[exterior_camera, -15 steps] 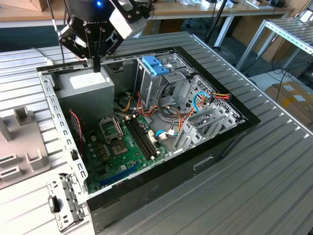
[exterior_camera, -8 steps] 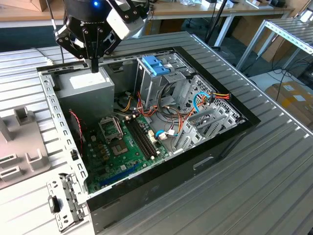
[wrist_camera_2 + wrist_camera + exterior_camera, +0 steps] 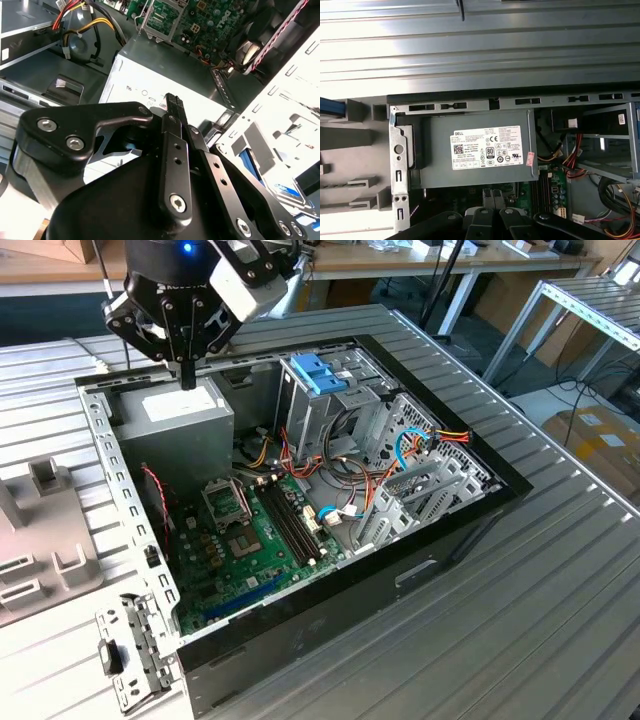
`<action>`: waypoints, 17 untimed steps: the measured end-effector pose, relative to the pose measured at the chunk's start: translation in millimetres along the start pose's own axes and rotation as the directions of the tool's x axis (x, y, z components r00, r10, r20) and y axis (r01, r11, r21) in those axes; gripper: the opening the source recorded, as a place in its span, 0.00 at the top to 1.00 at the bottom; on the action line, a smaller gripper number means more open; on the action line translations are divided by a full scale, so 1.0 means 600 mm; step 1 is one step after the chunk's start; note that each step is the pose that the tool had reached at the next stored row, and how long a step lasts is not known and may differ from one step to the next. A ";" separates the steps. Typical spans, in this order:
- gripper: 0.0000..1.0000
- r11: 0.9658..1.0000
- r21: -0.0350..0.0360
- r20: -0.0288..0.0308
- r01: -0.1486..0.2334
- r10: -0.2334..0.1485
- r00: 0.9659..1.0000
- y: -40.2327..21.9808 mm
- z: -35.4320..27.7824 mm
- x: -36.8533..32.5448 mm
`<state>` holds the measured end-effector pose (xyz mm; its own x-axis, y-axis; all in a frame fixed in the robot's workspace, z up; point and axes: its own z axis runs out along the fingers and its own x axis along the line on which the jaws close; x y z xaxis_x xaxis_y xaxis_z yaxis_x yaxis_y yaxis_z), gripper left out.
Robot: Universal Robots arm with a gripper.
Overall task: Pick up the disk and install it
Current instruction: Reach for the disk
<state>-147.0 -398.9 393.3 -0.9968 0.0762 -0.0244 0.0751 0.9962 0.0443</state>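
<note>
Claw [image 3: 187, 378] pressed together, empty, hovering over power supply [image 3: 185, 412]. Disk [image 3: 280, 190] sits outside case wall, near claw. Pick-up likely needs claw spread, squared across blue rails, disk kept level.

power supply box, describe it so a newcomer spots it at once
Find the open computer case lying on the ribbed metal table. In its far corner at the exterior view's left, under the end effector, sits the power supply box. Unlike the green circuit board beside it, it's a closed grey metal block with a white label on top.
</note>
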 end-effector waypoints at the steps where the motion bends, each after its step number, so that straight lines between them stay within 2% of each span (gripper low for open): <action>1: 0.89 1.000 0.000 0.000 0.000 0.000 1.000 0.000 0.000 0.001; 17: 0.89 1.000 0.000 0.000 0.000 0.000 1.000 -0.001 0.000 0.017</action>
<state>-157.3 -398.9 393.3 -0.9968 0.0762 -0.0245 0.0751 0.9962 0.0444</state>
